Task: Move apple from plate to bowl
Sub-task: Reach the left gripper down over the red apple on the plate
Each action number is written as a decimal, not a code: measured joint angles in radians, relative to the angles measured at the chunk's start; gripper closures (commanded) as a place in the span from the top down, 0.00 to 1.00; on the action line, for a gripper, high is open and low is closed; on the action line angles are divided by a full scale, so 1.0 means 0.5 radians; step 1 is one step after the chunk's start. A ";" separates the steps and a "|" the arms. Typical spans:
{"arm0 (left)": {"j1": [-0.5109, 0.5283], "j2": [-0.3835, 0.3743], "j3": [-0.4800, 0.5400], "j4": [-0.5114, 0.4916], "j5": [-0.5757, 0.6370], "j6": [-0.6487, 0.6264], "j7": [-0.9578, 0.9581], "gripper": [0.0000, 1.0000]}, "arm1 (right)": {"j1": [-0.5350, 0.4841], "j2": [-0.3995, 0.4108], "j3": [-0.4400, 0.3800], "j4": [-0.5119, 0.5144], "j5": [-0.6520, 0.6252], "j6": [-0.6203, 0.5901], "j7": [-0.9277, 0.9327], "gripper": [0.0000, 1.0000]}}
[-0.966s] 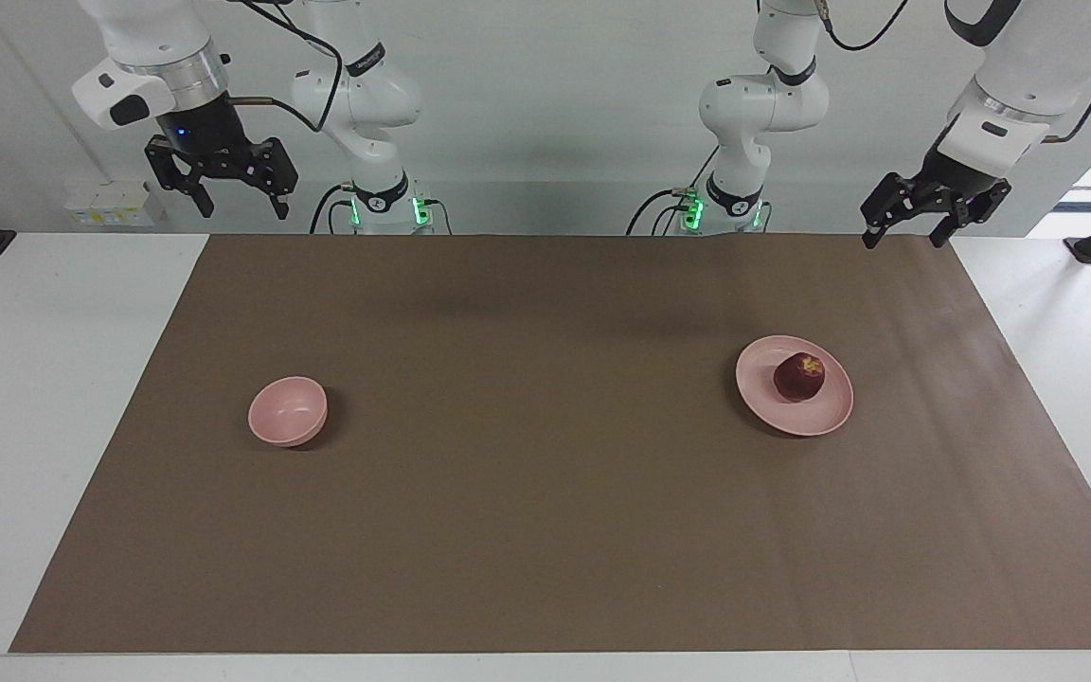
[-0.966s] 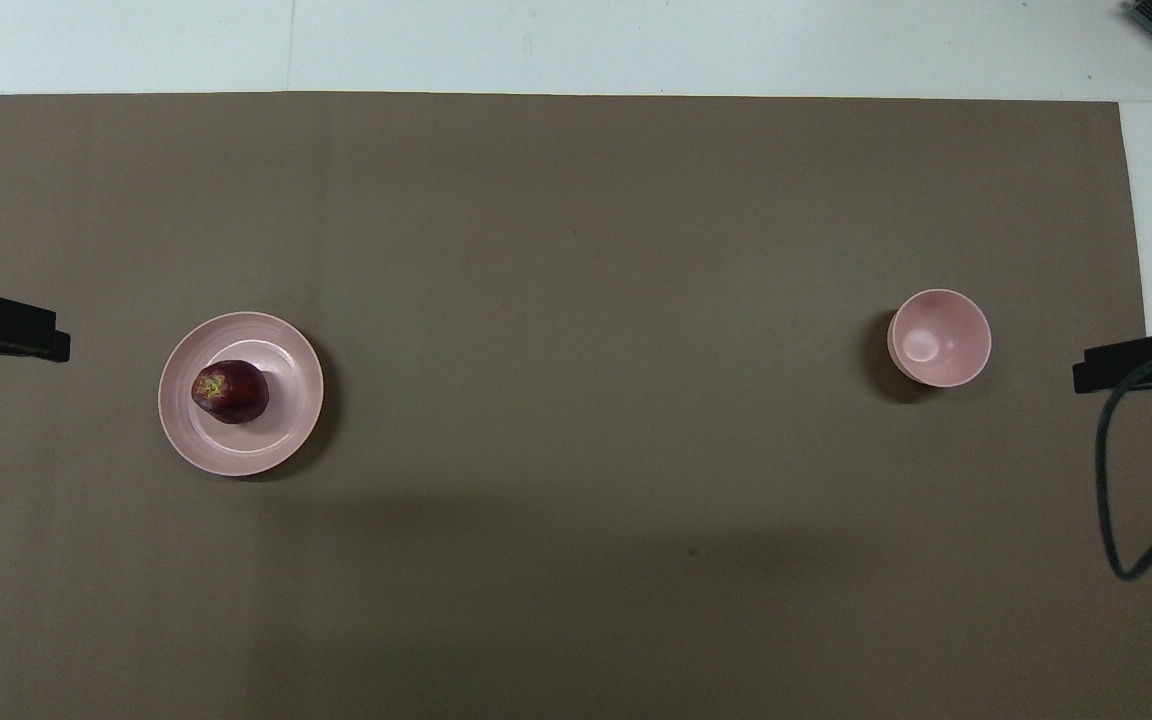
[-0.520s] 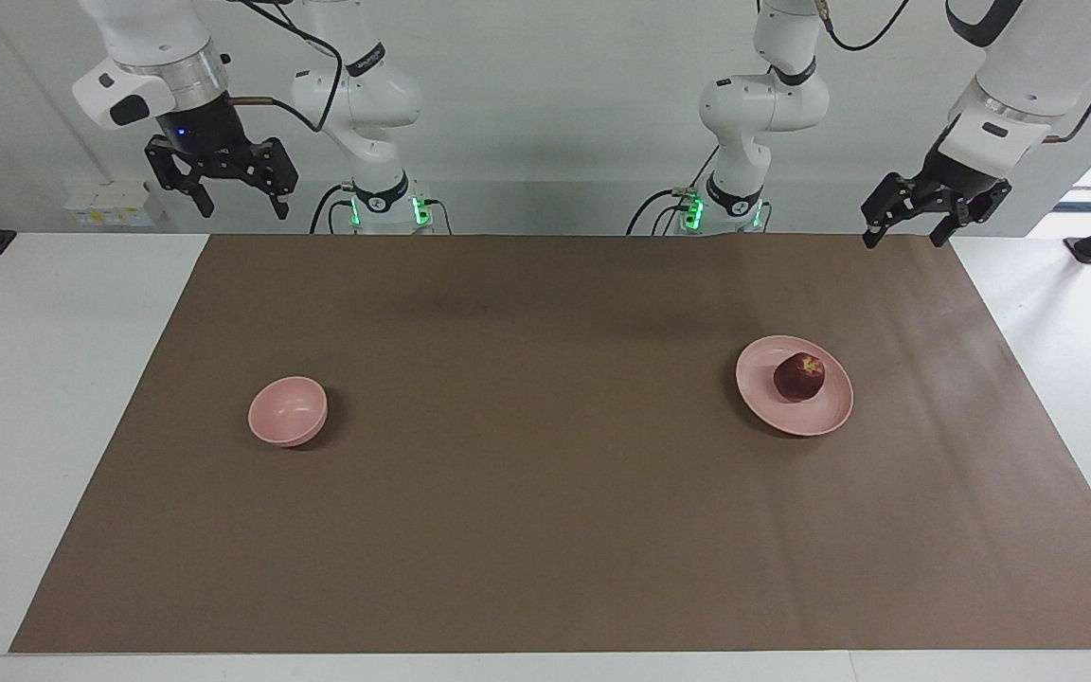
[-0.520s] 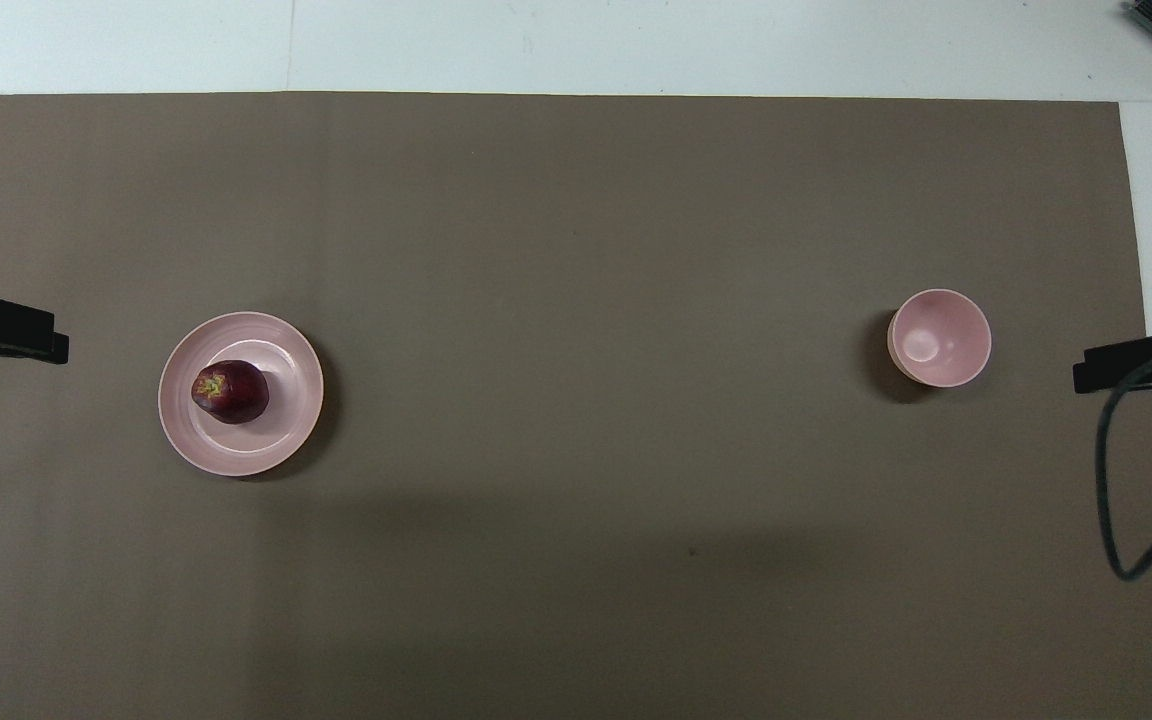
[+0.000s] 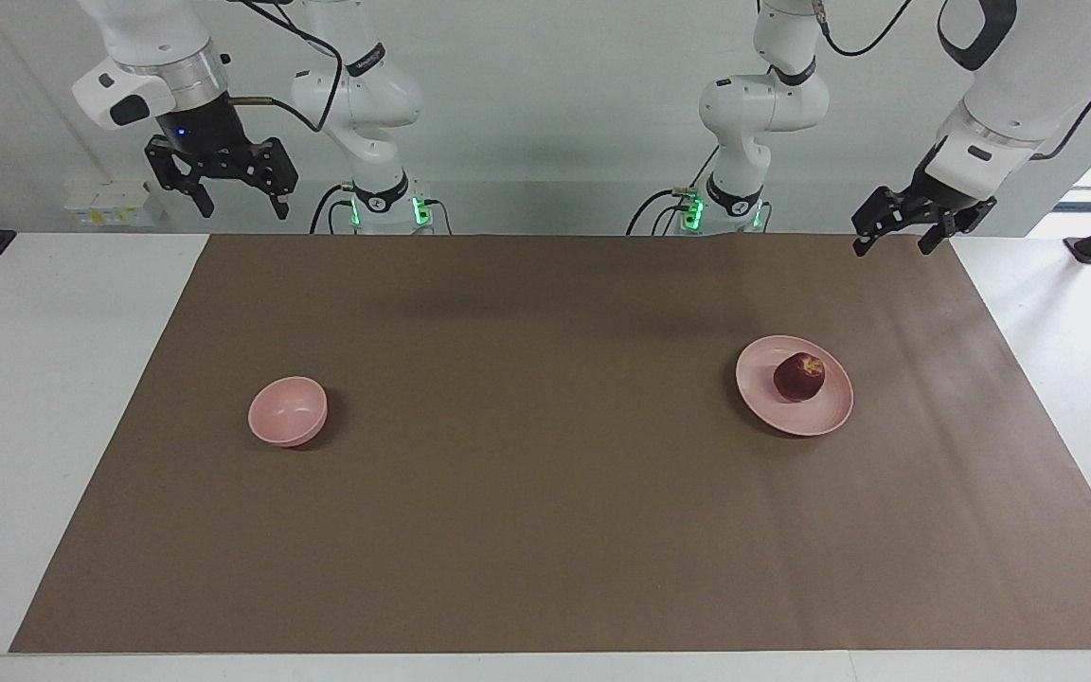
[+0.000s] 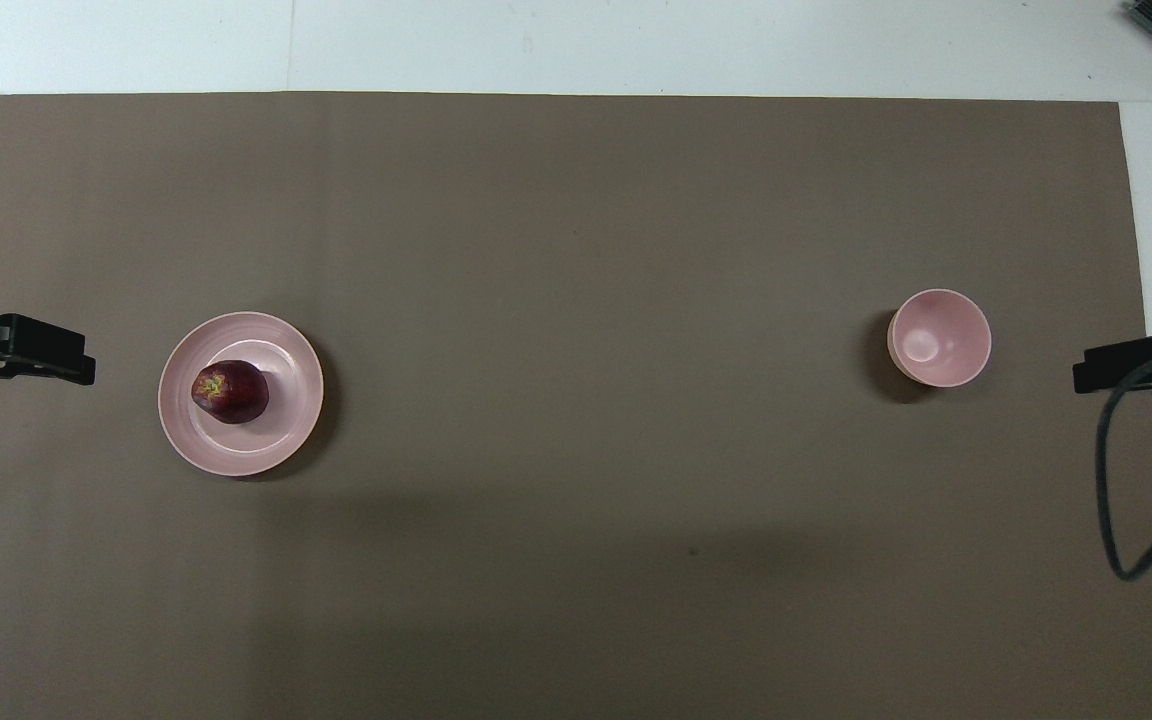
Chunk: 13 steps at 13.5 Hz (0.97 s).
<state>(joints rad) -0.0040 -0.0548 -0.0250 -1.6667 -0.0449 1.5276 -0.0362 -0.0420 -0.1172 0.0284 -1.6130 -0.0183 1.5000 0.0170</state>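
Observation:
The dark red apple [image 5: 799, 377] lies on the pale pink plate [image 5: 806, 419] toward the left arm's end of the table; the overhead view shows the apple [image 6: 230, 391] on the plate [image 6: 288, 380] too. The small pink bowl [image 5: 288, 410] stands empty toward the right arm's end, also in the overhead view [image 6: 940, 337]. My left gripper [image 5: 894, 242] is open and empty, raised over the mat's edge beside the plate; its tip shows in the overhead view [image 6: 41, 348]. My right gripper [image 5: 238, 202] is open and empty, and waits high above the table's edge near its base [image 6: 1114, 367].
A brown mat [image 5: 545, 493] covers most of the white table [image 5: 53, 379]. A black cable [image 6: 1126, 480] hangs from the right arm. A small white box [image 5: 110, 202] sits on the table's edge near the right gripper.
My left gripper has moved a little toward the plate and swung slightly. The right arm, the apple, the plate and the bowl have not moved.

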 measured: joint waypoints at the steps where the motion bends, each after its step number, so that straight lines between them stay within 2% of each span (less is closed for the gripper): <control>1: 0.000 0.000 0.001 -0.044 0.000 0.040 0.000 1.00 | 0.000 0.000 0.000 0.000 0.000 0.000 0.000 1.00; 13: 0.001 0.004 0.004 -0.709 0.000 0.859 0.046 1.00 | 0.000 0.000 0.000 0.000 0.000 0.000 0.000 1.00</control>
<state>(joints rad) -0.0035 -0.0530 -0.0228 -2.0214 -0.0449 1.9570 -0.0132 -0.0420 -0.1172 0.0284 -1.6130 -0.0183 1.5000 0.0170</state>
